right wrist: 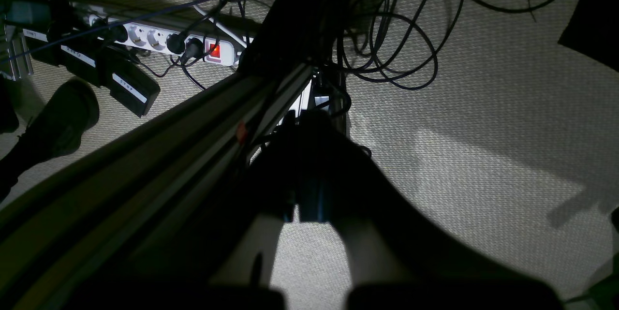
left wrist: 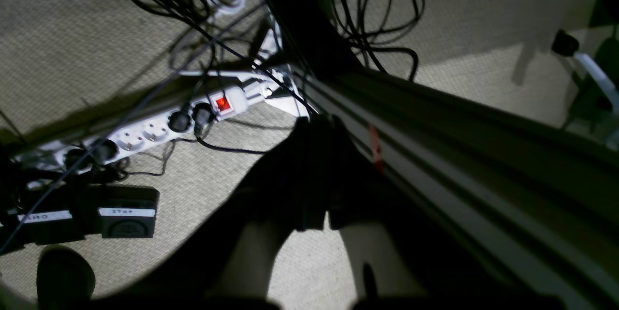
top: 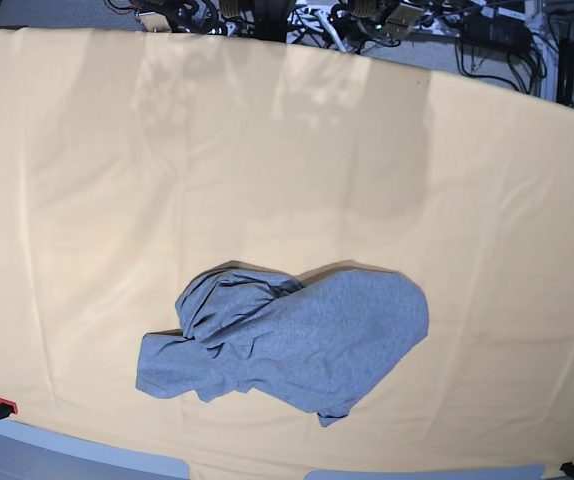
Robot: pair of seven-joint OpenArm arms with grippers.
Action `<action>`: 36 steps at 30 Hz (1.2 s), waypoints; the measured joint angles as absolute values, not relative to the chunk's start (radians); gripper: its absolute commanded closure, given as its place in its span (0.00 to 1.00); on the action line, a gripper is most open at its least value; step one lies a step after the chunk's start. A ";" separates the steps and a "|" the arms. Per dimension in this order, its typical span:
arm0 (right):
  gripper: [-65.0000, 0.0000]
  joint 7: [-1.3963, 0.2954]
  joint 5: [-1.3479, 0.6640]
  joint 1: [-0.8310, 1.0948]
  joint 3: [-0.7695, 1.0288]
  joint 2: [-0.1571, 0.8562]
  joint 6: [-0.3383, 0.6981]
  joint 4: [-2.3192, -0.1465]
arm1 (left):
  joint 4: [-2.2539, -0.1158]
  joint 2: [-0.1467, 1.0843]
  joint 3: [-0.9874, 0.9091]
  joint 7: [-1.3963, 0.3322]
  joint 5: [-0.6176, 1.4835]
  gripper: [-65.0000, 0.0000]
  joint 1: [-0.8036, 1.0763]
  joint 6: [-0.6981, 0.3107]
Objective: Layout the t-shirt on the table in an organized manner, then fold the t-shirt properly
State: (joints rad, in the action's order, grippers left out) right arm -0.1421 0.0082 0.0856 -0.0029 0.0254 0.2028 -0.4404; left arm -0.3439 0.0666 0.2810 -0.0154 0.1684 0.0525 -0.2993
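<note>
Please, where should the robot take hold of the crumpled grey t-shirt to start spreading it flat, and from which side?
Probably the flat flap at the lower left of the t-shirt, coming from above at that outer edge. It lies thin on the table, apart from the bunched folds at the upper left, so pulling it outward should open the cloth. No lettering shows.

Base view bright, edges bowed; wrist views dim, shadowed

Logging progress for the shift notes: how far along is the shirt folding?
Nothing looks done: the t-shirt lies crumpled in a heap on the table. Nothing is in hand; both wrist views face the floor, neither arm over the cloth. Spreading it flat and every fold remain.
</note>
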 measured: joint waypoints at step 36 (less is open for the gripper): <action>1.00 -0.381 0.001 0.162 -0.002 0.086 0.398 -0.467 | -0.569 0.153 0.281 -0.316 0.181 1.00 0.162 -0.300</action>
